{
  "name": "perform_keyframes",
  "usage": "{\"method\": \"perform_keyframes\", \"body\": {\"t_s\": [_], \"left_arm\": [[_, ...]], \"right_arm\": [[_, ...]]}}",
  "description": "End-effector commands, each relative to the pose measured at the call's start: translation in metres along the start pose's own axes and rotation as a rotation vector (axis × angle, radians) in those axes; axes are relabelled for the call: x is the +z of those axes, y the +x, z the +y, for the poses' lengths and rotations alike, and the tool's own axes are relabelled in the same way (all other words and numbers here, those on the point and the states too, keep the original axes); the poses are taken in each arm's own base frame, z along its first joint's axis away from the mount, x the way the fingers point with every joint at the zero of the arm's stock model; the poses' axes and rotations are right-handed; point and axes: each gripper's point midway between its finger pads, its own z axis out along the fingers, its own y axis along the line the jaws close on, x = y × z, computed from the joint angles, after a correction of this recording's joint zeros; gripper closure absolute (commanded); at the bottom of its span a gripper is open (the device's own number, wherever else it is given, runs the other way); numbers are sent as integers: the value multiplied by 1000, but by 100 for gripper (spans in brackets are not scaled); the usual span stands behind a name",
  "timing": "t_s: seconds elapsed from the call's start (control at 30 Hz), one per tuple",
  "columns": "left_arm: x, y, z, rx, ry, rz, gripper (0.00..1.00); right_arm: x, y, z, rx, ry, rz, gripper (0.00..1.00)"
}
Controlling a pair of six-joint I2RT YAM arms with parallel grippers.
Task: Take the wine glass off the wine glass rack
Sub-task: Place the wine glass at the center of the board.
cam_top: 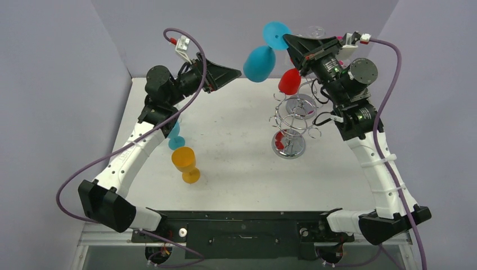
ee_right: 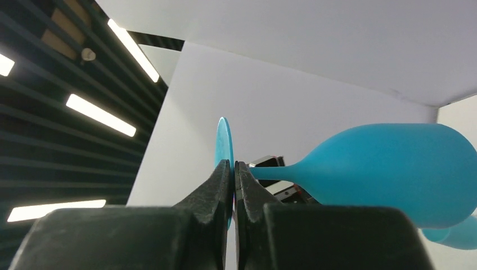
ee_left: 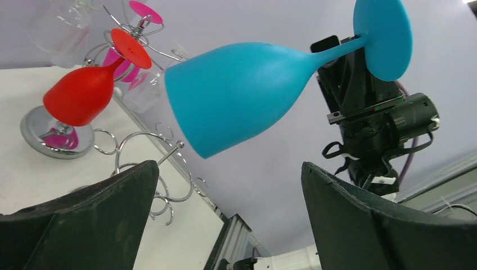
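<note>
My right gripper point(cam_top: 287, 39) is shut on the flat foot of a blue wine glass point(cam_top: 260, 63) and holds it in the air left of the chrome rack point(cam_top: 293, 121). In the right wrist view the fingertips point(ee_right: 226, 169) pinch the thin foot, with the bowl point(ee_right: 394, 171) to the right. My left gripper point(cam_top: 239, 73) is open and empty, just left of the blue bowl; its view shows the bowl point(ee_left: 236, 95) above the wide-apart jaws. A red wine glass point(cam_top: 289, 82) still hangs on the rack, also in the left wrist view point(ee_left: 81, 95).
An orange glass point(cam_top: 185, 163) and a small teal glass point(cam_top: 175, 140) stand on the table under my left arm. A clear glass point(ee_left: 59, 28) and a pink one point(ee_left: 132, 64) hang on the rack. The rack's round chrome base point(cam_top: 288, 145) sits centre right.
</note>
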Motion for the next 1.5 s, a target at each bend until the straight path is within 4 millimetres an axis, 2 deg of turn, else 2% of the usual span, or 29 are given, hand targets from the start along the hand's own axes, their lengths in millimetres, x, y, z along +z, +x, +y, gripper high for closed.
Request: {"method": "perform_keyframes", "body": {"t_s": [0.0,0.23,0.37,0.5,0.57,0.6,0.7,0.77,0.87,0.9,0.97,1.0,1.03,1.07,1.13,1.17,1.2,1.23,1.27,1.3,1.33,1.37,1.4,1.43,1.47], "left_arm": [[-1,-9,-22,-40,147,-22,4],[1,-14,-35,-120,269,-35,1],[-3,-21,-47,-153,343,-54,13],[-9,-27,-63,-193,426,-70,30],[-13,-30,-71,-209,464,-76,42],[-15,-31,-75,-207,480,-80,50],[-17,-37,-86,-207,505,-86,63],[-16,-39,-91,-195,504,-85,73],[-13,-40,-90,-183,465,-74,98],[-12,-42,-91,-153,455,-76,100],[-8,-45,-88,-119,396,-82,100],[-6,-48,-85,-87,347,-94,100],[-6,-51,-83,-73,317,-101,100],[-5,-55,-78,-34,253,-112,100],[-4,-62,-67,38,135,-128,100],[-4,-57,-48,19,36,-101,100],[-7,-71,-51,107,-6,-143,100],[-10,-65,-33,92,-103,-111,100],[-14,-79,-33,178,-151,-148,100],[-20,-72,-15,169,-247,-116,100],[-25,-89,-10,253,-315,-159,100],[-33,-84,7,251,-408,-127,100],[-38,-100,16,327,-486,-159,100],[-47,-96,32,335,-573,-126,100],[-54,-111,44,396,-656,-151,100]], "right_arm": [[5,4,38,110,-173,-5,100],[17,21,27,230,-199,60,100],[21,25,19,295,-210,90,100],[21,23,14,335,-224,90,100],[20,20,12,349,-226,78,100],[18,19,9,354,-224,71,100],[13,14,5,345,-212,39,100],[11,13,2,328,-201,30,100],[6,7,-1,273,-183,1,100],[3,4,-3,257,-162,-13,100],[-4,-8,-9,189,-121,-69,86],[-7,-15,-13,133,-101,-107,73],[-15,-22,-16,103,-64,-138,67],[-19,-30,-20,48,-41,-176,55],[-32,-43,-28,-30,21,-236,44],[-41,-49,-32,-53,61,-260,42],[-46,-54,-35,-100,83,-285,39],[-53,-58,-39,-148,118,-299,37],[-56,-62,-41,-174,139,-318,33],[-61,-64,-44,-223,179,-321,30],[-65,-64,-53,-246,229,-321,30],[-67,-65,-50,-292,239,-318,29],[-70,-69,-61,-314,297,-326,29],[-72,-71,-58,-361,310,-331,28],[-74,-72,-61,-379,339,-325,28]]}}
